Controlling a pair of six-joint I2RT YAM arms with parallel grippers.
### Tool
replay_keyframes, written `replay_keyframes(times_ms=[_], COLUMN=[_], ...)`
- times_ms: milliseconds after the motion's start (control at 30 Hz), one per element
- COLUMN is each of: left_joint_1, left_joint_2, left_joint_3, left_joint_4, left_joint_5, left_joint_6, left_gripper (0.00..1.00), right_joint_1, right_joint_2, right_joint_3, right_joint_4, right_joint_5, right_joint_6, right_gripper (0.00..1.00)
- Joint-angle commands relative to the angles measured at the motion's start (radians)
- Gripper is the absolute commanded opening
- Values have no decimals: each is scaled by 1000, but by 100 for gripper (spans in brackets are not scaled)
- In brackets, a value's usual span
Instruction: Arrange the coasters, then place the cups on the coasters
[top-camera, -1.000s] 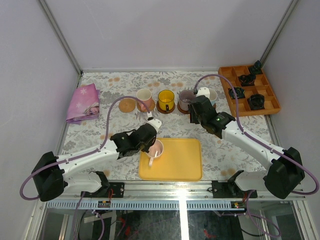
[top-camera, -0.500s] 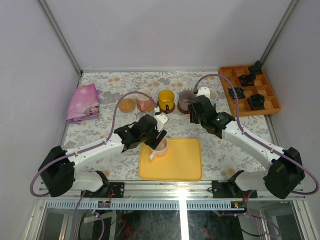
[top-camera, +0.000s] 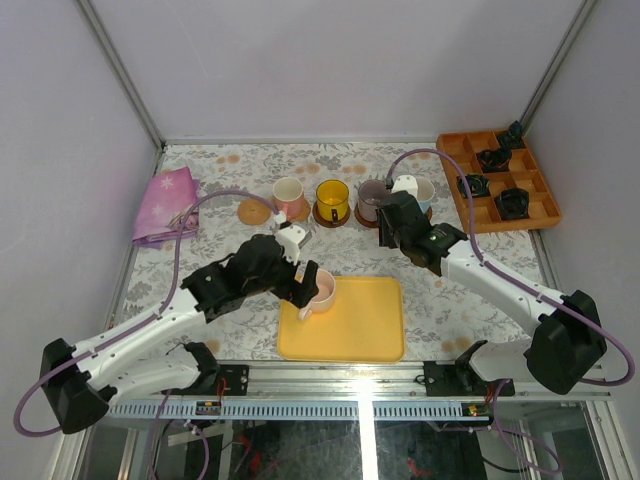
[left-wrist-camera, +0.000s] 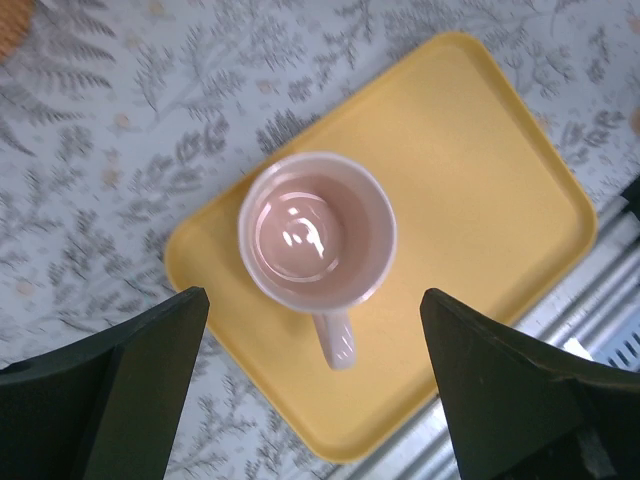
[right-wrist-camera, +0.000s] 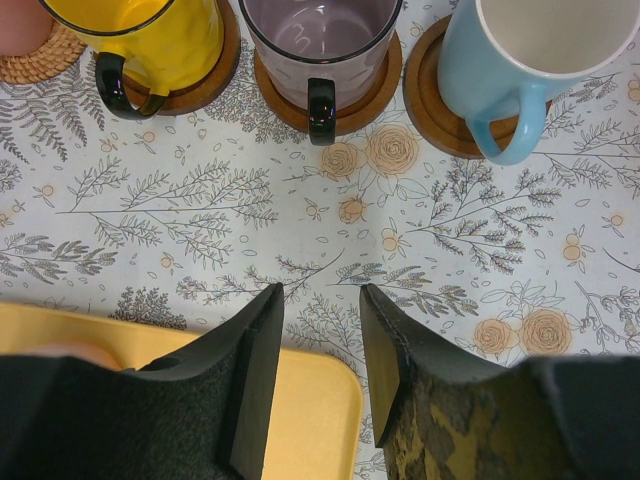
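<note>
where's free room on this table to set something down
Bare: the empty tan coaster left of the cup row, the table between it and the pink cloth, the yellow tray right of its pink cup. Crowded: the cup row, the orange tray.

The left arm (top-camera: 140, 330) and right arm (top-camera: 500, 287) are showing white shells between bulky black joint housings, each trailing a thin purple cable (top-camera: 425, 151) from base to wrist and ending in matte black jaws, with mottled olive patterning showing at the right wrist view's lower right.
</note>
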Motion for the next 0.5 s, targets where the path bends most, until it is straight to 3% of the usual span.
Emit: replay_keyframes(times_ms=[0,467], left_joint_1=[-18,-85], left_joint_2=[-71,81], left_joint_3=[-74,-109], left_joint_4=[-47,-32], left_joint_5=[62,-76], left_joint_6=[-158,-288], left_gripper=[87,84], right_joint_1=[-6,-7], right_joint_2=[3,-5], right_joint_3=[47,40], right_joint_4=[29,20], right_joint_5=[0,-10], right_joint_6=[-7,7], right_gripper=[43,42])
